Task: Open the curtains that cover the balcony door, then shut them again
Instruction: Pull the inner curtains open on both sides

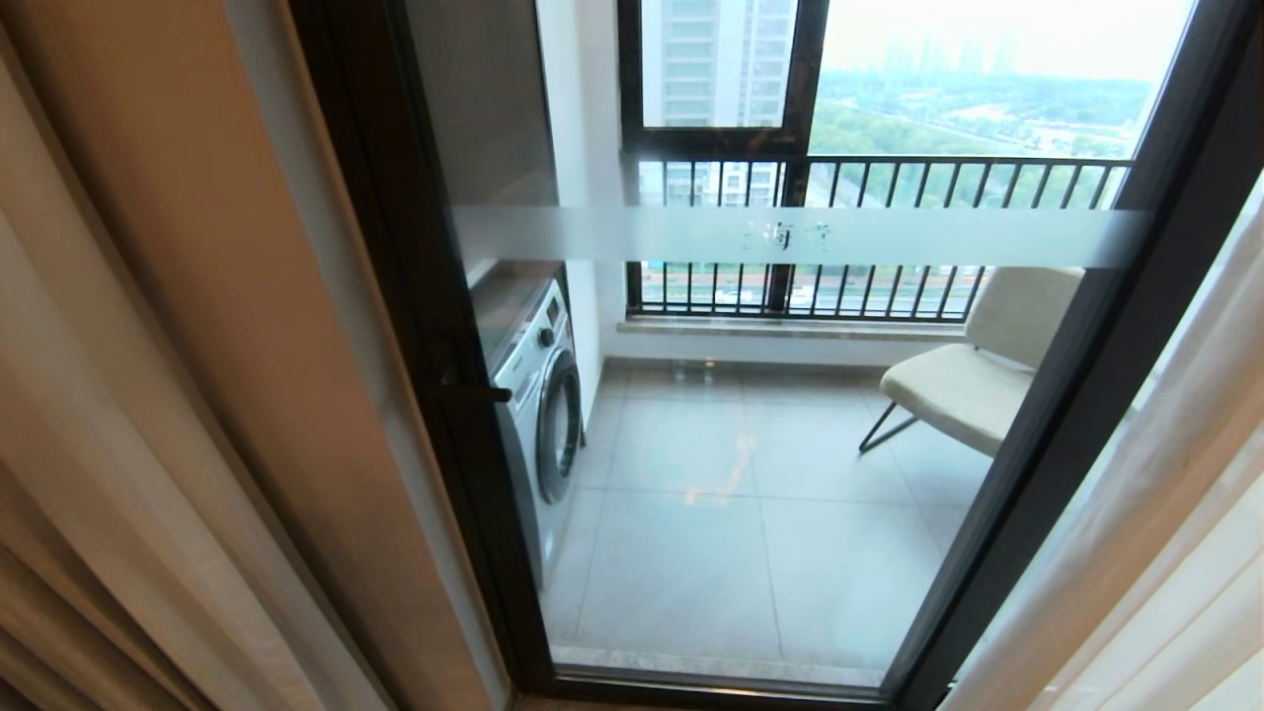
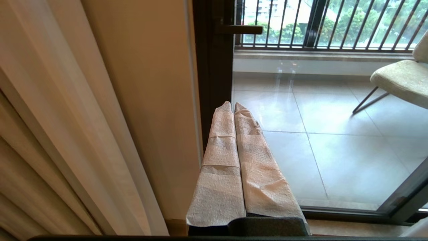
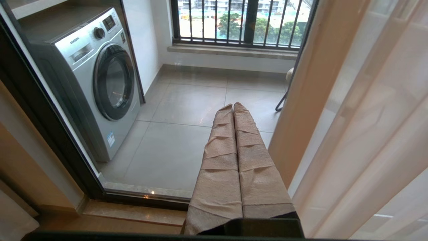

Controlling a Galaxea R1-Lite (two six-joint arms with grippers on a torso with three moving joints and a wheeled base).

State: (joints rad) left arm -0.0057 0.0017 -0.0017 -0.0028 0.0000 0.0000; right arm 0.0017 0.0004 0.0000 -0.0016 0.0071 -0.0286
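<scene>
- My left claw (image 2: pixel 233 106), wrapped in pale crinkled tape, has its fingers pressed together on nothing, near the black frame's left post.
- My right claw (image 3: pixel 233 107) is likewise closed and empty, just beside the right-hand sheer.
- Neither arm shows from my head.
- The heavy beige-grey pleated curtains (image 1: pixel 89 474) hang bunched at far left, cut off by the edge; the thin cream-white sheer panel (image 1: pixel 1165 513) hangs at right.
- The tall black-framed glass balcony door (image 1: pixel 750 444) stands uncovered between them; characters on its frosted strip (image 1: pixel 790 235) are too faint to read.
- Beyond the glass: a silver front-loading washing machine (image 3: pixel 97 77) and a beige cushioned chair (image 1: pixel 973 380), partly hidden by the frame.
</scene>
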